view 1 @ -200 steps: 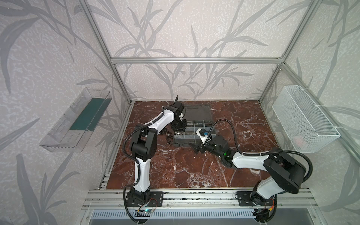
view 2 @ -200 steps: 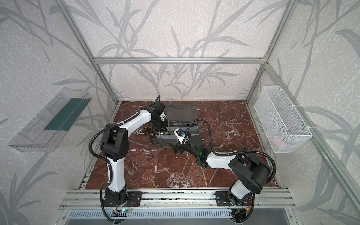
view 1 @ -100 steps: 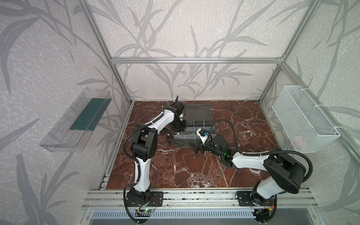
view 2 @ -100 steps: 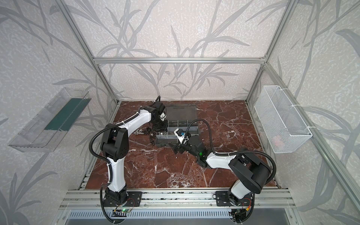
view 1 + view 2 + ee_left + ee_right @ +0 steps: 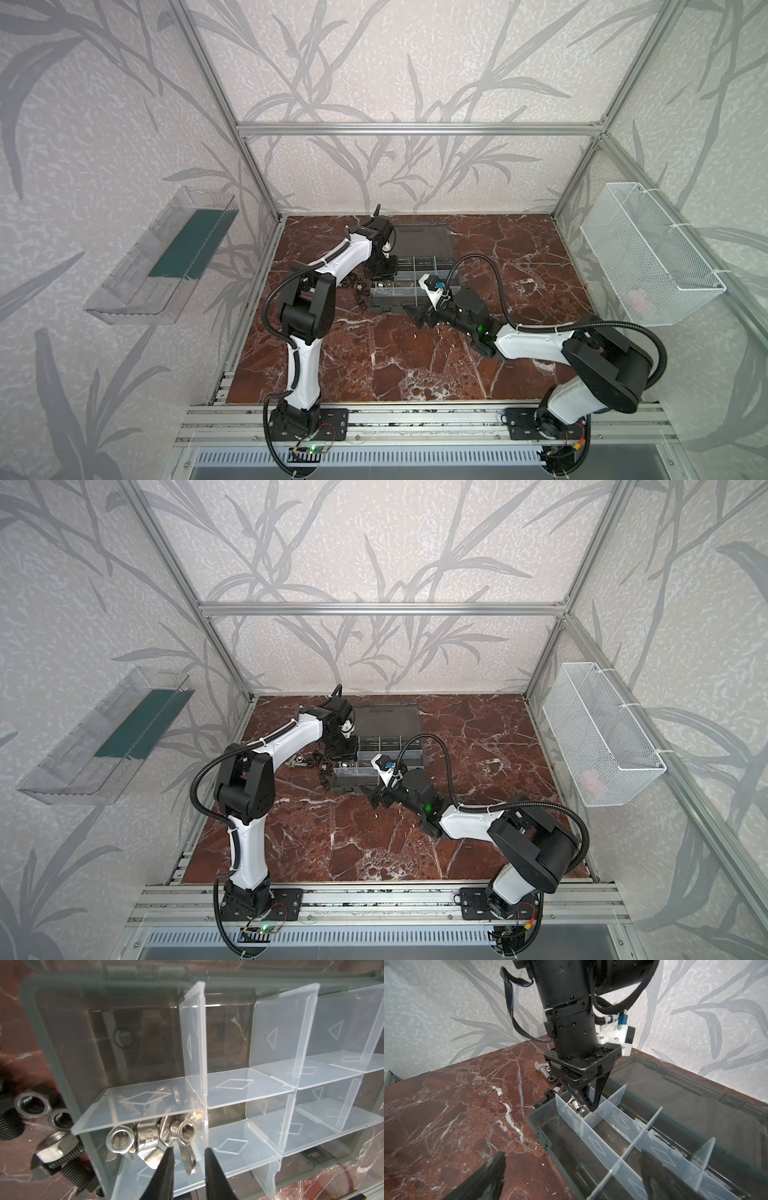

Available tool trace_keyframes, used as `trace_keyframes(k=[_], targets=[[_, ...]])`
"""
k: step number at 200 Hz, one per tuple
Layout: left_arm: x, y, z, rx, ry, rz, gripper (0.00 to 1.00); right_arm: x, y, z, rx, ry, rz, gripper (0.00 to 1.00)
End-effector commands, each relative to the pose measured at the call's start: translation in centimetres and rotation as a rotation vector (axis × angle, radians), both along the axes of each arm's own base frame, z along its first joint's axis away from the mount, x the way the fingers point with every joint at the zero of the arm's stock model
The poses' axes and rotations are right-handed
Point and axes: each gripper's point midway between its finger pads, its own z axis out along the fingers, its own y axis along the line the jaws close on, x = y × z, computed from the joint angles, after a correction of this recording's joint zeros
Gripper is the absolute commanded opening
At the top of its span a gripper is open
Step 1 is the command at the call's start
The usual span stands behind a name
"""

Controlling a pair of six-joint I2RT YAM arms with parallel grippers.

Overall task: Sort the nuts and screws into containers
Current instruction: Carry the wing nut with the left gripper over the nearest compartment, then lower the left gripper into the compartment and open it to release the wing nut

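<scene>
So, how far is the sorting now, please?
Done: a few silver nuts lie in one compartment of the organizer case. In hand: nothing; the left gripper hangs slightly open over those nuts, and the right gripper is wide open near the case. Left: black screws and black nuts lie on the table beside the case.

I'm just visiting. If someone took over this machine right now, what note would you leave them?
Left claw: jaws slightly apart above an end compartment, apparently gripping nothing.
Right claw: wide open, empty, at the case's near edge.
Things: silver nuts lie in that compartment of the case. Black screws and black nuts lie loose on the table beside it.
Done: some silver nuts are sorted.
Left: the loose pieces.
</scene>
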Motion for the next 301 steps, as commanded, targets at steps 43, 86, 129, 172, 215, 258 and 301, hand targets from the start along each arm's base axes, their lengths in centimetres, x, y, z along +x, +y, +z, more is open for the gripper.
trace_keyframes(k=[43, 86, 129, 172, 215, 258, 301], targets=[[0.6, -0.5, 4.3, -0.076, -0.134, -0.009, 0.25, 0.0, 0.5, 1.0, 0.020, -0.027, 0.008, 0.99], [0.0, -2.2, 4.6, -0.185, -0.121, -0.023, 0.26, 0.0, 0.5, 1.0, 0.021, -0.027, 0.009, 0.99], [-0.2, -2.4, 3.0, -0.189, -0.060, -0.003, 0.27, 0.0, 0.4, 1.1, 0.021, -0.028, 0.006, 0.99], [-0.4, -2.5, 1.9, -0.193, -0.017, 0.009, 0.27, 0.0, 0.3, 1.1, 0.021, -0.031, 0.005, 0.99], [-0.6, -1.8, 1.2, -0.147, -0.006, 0.018, 0.27, 0.0, 0.3, 1.3, 0.021, -0.033, 0.002, 0.99], [-1.1, -1.1, 0.4, -0.124, 0.020, 0.032, 0.27, 0.0, 0.3, 1.2, 0.021, -0.031, 0.000, 0.99], [-1.3, -1.0, 0.3, -0.127, 0.020, 0.033, 0.27, 0.0, 0.4, 1.2, 0.025, -0.028, 0.007, 0.99]])
